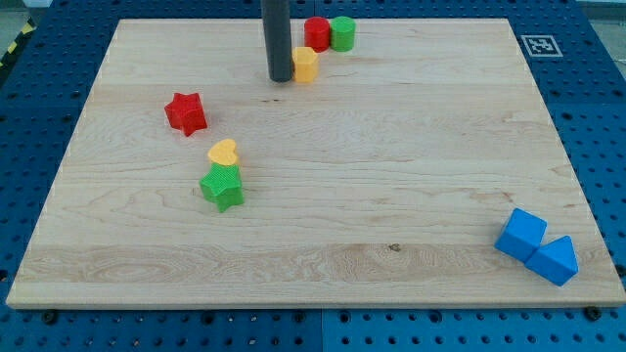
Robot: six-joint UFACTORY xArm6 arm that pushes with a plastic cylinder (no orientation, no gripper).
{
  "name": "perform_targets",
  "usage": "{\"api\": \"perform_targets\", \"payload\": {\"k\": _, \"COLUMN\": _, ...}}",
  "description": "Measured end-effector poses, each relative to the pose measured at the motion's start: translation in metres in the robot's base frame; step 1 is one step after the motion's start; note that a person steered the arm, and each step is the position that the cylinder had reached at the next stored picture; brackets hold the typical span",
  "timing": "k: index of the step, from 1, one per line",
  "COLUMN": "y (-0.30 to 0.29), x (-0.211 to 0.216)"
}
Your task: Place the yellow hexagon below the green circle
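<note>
The wooden board [391, 196] carries a blue cube [520, 234] touching a blue triangular block [557, 260] at four o'clock, a green star [223, 187] touching a yellow heart [224, 153], and a red star [185, 112] at nine. At twelve, a red cylinder [316, 32] touches the green circle [341, 33]. The yellow hexagon [306, 65] sits at seven o'clock of the red cylinder, just beside my tip [281, 78], at its three o'clock; the rod holds nothing
</note>
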State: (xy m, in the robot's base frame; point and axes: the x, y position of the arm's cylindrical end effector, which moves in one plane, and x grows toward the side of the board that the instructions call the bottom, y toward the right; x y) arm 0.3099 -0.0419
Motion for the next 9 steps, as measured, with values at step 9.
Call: {"api": "perform_targets", "payload": {"k": 9, "y": -0.159, "x": 0.070}}
